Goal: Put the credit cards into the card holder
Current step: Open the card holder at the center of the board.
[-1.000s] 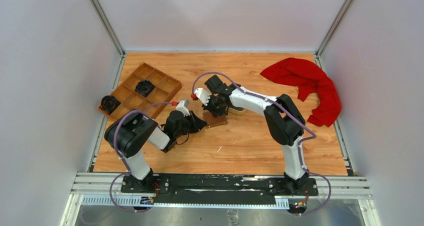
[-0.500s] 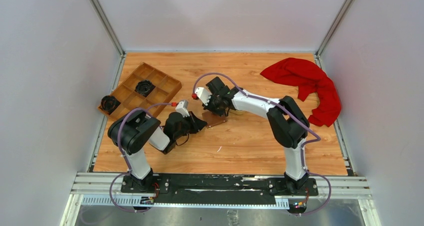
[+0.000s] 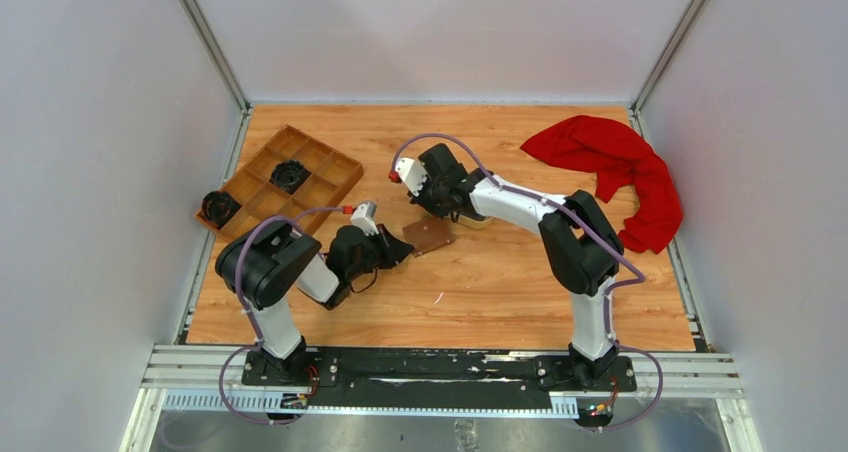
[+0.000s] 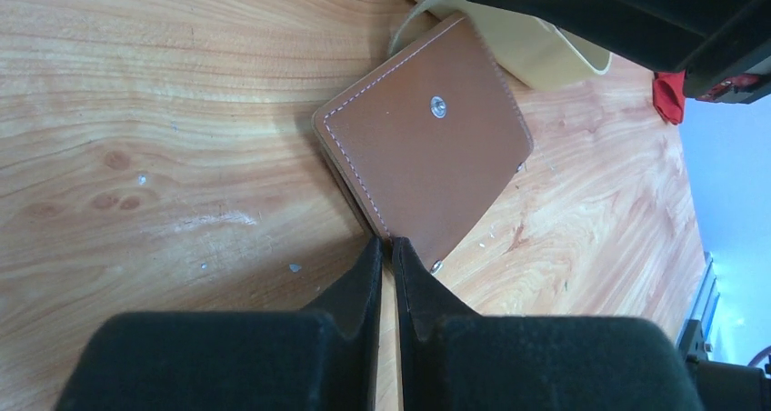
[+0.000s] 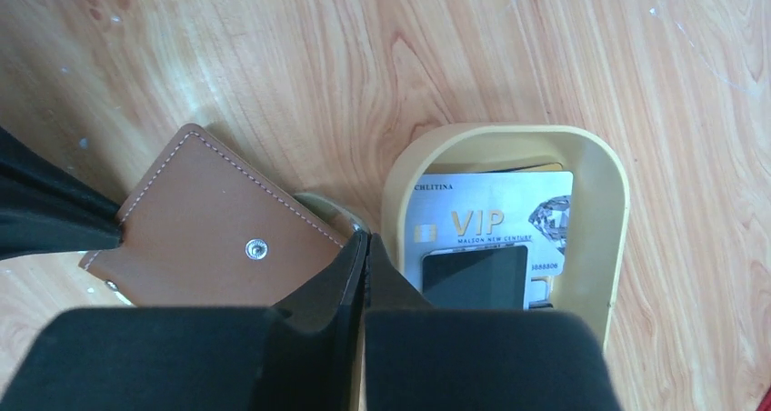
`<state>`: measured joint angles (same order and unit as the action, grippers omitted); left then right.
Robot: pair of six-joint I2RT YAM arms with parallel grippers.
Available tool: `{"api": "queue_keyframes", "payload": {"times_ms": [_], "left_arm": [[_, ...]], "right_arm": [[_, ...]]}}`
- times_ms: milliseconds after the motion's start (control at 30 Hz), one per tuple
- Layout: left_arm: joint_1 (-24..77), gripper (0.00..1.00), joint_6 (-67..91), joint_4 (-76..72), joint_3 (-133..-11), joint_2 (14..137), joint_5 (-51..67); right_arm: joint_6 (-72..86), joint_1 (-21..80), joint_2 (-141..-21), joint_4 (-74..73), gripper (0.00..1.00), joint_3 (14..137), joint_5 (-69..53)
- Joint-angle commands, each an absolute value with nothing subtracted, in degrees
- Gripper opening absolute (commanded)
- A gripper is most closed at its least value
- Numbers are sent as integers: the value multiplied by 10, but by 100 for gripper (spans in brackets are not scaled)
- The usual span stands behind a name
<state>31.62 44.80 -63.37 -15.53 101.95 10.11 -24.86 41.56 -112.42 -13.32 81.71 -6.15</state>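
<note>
Square brown leather card holder (image 4: pixel 427 161), white-stitched, metal-studded, laid folded flat on the wood-grain bench (image 4: pixel 136 84), edge touched by the clenched left hand (image 4: pixel 386 247), glossy grey and black credit cards (image 5: pixel 491 220) stacked in the adjacent oval tan dish (image 5: pixel 509 136), right hand (image 5: pixel 365 247) clenched above.

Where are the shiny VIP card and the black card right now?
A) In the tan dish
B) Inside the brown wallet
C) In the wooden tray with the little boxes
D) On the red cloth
A: the right wrist view shows the VIP card lying in the tan dish with the black card on top of it, while the brown card holder sits beside the dish.
</note>
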Motion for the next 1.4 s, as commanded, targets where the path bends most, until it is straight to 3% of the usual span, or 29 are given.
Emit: {"api": "queue_keyframes", "payload": {"times_ms": [0, 267, 667, 800, 900, 1100, 1367], "left_arm": [[320, 0, 404, -427, -97, 1047, 118], [320, 18, 402, -405, -72, 853, 158], [320, 45, 414, -288, -74, 499, 179], [321, 54, 430, -289, -86, 504, 197], [333, 57, 436, -290, -103, 542, 202], [388, 60, 430, -291, -129, 596, 168], [426, 67, 310, -290, -129, 572, 150]], "right_arm": [[-254, 408, -1089, -123, 0, 812, -127], [-268, 392, -1019, -201, 0, 786, -262], [-261, 283, -883, -279, 0, 670, -450], [-285, 280, -844, -325, 0, 607, -539], [-280, 282, -828, -302, 0, 572, -534], [-263, 280, -888, -309, 0, 597, -552], [-270, 264, -854, -312, 0, 590, -584]]}}
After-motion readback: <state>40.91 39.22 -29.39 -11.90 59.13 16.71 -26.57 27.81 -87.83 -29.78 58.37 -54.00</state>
